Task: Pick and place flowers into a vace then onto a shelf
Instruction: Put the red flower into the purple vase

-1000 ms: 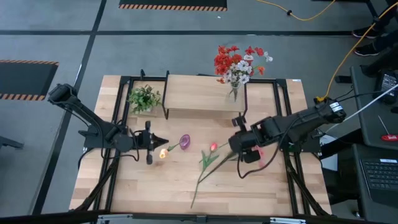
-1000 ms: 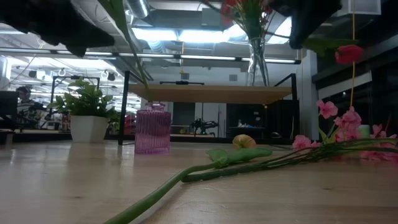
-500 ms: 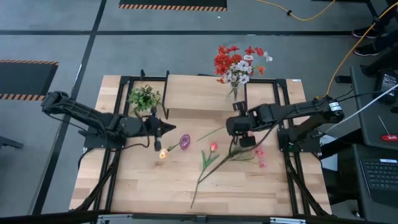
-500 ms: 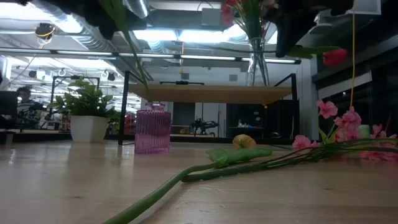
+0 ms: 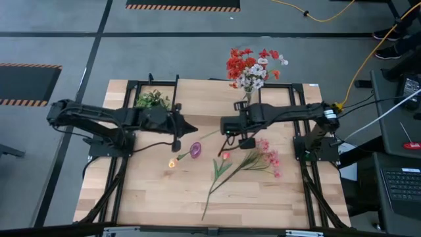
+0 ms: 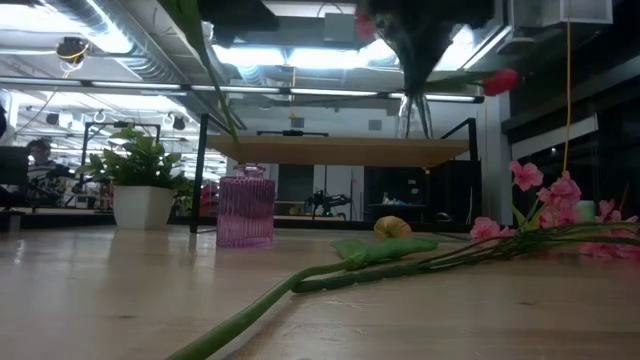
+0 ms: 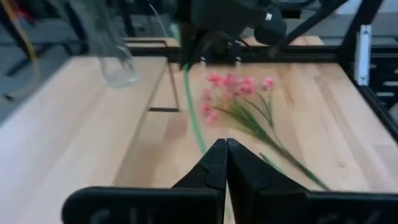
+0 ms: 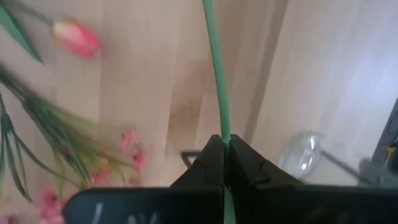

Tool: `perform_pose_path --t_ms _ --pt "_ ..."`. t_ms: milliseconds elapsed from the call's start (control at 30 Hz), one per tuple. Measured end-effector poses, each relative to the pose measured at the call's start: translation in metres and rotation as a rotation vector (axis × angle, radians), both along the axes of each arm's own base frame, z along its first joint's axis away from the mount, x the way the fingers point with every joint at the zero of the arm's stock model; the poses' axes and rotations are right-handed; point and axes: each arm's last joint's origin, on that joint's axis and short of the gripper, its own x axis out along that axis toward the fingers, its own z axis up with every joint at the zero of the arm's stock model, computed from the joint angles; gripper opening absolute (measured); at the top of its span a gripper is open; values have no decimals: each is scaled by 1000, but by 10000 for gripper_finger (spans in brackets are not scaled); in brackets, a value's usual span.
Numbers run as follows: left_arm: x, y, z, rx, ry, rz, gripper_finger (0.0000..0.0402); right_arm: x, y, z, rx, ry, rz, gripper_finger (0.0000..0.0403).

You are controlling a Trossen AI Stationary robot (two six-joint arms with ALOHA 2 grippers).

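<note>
On the bench [image 5: 151, 197] we've got the shelf [image 5: 204, 99] at the back. Our right end effector [image 5: 225, 126] is clamped on a tulip stem [image 8: 216, 68] just in front of it, left end effector [image 5: 191, 128] pinched shut, empty. Pink spray [image 5: 263, 158] lies flat.

No text, label, brand, number or sign can be read in any of the views; there are only plain surfaces and blurred shapes.
</note>
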Motion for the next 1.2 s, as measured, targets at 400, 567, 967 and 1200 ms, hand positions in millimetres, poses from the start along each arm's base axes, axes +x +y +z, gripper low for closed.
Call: perform_pose_path --t_ms 400,567,967,1200 --pt "44 -2 4 48 101 -49 62 13 0 11 -37 -60 -6 2" --pt "55 -2 8 82 95 -56 113 19 1 12 -36 -113 10 2" --pt "61 -1 2 103 115 -16 155 31 4 16 -44 -228 76 2" --pt "61 0 1 110 123 -3 148 33 4 17 -49 -235 100 2"
